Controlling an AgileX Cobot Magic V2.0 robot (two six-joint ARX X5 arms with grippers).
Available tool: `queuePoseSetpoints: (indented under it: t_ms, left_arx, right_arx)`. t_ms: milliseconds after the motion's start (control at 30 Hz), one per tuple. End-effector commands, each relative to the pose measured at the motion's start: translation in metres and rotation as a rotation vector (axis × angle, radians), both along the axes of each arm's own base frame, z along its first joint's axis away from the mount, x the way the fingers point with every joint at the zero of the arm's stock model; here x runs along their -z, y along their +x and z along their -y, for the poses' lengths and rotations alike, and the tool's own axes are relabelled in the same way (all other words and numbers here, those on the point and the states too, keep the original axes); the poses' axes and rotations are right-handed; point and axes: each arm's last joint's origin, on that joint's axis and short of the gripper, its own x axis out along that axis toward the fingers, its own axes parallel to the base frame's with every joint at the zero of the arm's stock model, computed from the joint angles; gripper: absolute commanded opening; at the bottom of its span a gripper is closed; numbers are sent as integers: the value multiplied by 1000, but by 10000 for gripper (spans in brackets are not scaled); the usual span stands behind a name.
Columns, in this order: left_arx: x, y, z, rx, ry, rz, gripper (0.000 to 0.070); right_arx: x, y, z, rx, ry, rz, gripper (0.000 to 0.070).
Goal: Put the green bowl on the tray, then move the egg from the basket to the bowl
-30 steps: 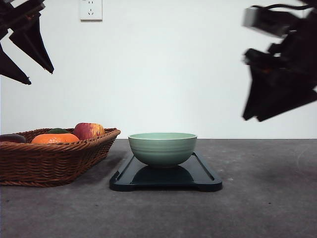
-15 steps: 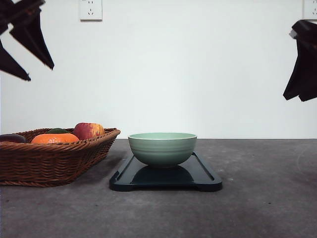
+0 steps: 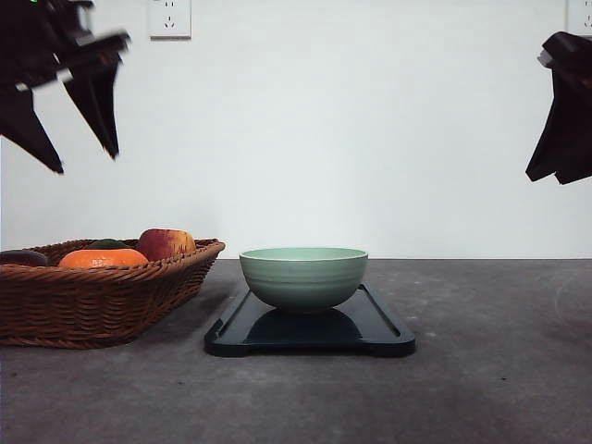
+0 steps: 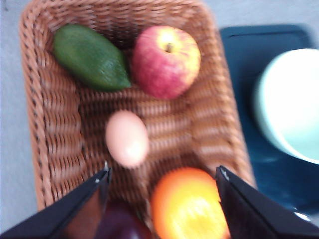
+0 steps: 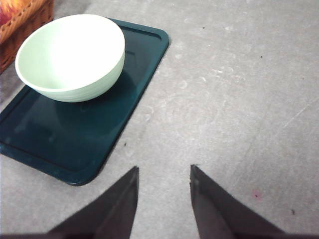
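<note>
The green bowl (image 3: 303, 276) stands upright on the dark tray (image 3: 381, 333) at the table's centre. In the left wrist view a pale pinkish-brown egg (image 4: 127, 138) lies on the floor of the wicker basket (image 4: 60, 149). My left gripper (image 4: 163, 173) hangs open above the basket, and the egg lies just beyond its fingertips. From the front this gripper (image 3: 85, 159) is high over the basket (image 3: 92, 305). My right gripper (image 3: 548, 178) is raised at the far right, open and holding nothing. Its wrist view shows the gripper (image 5: 163, 168) over bare table beside the tray (image 5: 75, 144) and bowl (image 5: 70, 55).
Around the egg the basket holds a red-yellow apple (image 4: 166, 61), a green fruit (image 4: 89, 57), an orange (image 4: 187, 204) and a dark purple item (image 4: 122, 224). A white wall with a socket (image 3: 169, 18) stands behind the table. Grey tabletop (image 3: 499, 351) stretches right of the tray.
My left gripper has shifted right and slightly down over the basket. The right gripper swung out to the far right edge, then stayed almost still. Bowl and tray have not moved.
</note>
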Motion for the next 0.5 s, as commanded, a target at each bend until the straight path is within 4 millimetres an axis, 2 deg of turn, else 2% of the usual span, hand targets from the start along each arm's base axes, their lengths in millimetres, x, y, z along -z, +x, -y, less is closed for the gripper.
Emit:
queuePoseSetpoints:
  t_ms: [0, 267, 467]
  left_arx:
    - [7, 11, 5, 29, 22, -7, 430]
    - [51, 41, 15, 2, 106, -56, 429]
    - [73, 54, 17, -12, 136, -72, 429]
  right_arx:
    - [-2, 1, -1, 0, 9, 5, 201]
    - [-2, 1, -1, 6, 18, 2, 201]
    - [-2, 1, -1, 6, 18, 2, 201]
